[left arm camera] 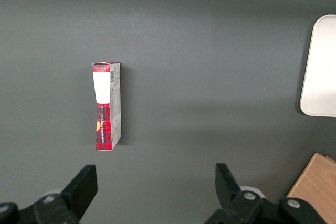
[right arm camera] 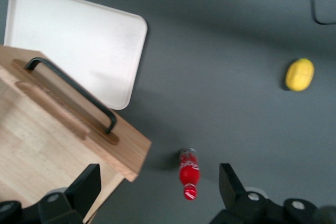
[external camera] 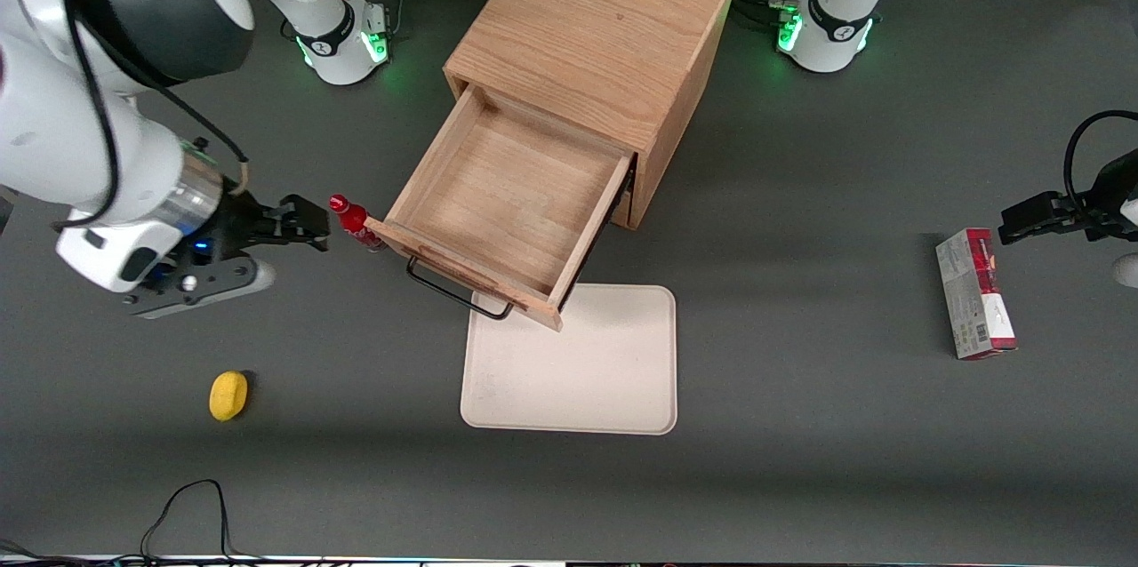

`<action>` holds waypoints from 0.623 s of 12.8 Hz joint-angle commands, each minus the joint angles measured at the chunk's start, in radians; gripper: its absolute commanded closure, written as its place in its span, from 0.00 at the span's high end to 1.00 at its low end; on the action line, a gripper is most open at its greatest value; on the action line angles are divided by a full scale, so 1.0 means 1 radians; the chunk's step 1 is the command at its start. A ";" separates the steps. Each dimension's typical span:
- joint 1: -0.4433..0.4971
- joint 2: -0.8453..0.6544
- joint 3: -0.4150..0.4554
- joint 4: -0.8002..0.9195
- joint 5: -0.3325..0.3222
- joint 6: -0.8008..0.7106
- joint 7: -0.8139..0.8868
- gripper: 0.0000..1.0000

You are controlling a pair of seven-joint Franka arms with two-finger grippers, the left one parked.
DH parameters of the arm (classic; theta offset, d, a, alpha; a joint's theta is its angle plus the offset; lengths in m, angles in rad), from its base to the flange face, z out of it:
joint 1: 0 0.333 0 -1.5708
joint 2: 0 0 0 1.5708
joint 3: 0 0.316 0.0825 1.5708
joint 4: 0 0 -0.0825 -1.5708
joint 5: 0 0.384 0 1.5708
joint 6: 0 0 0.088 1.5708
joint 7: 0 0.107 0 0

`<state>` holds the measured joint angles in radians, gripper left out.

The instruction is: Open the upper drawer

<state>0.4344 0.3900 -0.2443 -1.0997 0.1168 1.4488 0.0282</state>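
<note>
The upper drawer (external camera: 507, 207) of the light oak cabinet (external camera: 596, 34) is pulled far out, and its inside is bare. Its thin black wire handle (external camera: 453, 291) hangs over the edge of a cream tray. In the right wrist view the drawer front (right arm camera: 68, 114) and handle (right arm camera: 73, 90) show close by. My right gripper (external camera: 302, 225) is open and empty, raised above the table beside the drawer's corner toward the working arm's end, clear of the handle. Its fingers (right arm camera: 86, 184) spread wide above a small red bottle. The lower drawer is hidden under the upper one.
A small red bottle (external camera: 354, 222) stands right beside the drawer's corner, under my gripper; it also shows in the right wrist view (right arm camera: 189, 174). A cream tray (external camera: 578, 363) lies in front of the drawer. A yellow lemon (external camera: 228, 395) lies nearer the front camera. A red-and-white box (external camera: 973, 293) lies toward the parked arm's end.
</note>
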 commanded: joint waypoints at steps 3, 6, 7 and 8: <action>-0.107 -0.146 0.000 -0.193 -0.014 0.021 0.027 1.00; -0.239 -0.256 0.113 -0.345 -0.081 0.108 0.021 1.00; -0.285 -0.299 0.159 -0.406 -0.098 0.149 0.019 1.00; -0.327 -0.331 0.189 -0.458 -0.098 0.185 0.016 1.00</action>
<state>0.1716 0.1791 -0.1325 -1.3898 0.0514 1.5493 0.0318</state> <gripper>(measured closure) 0.000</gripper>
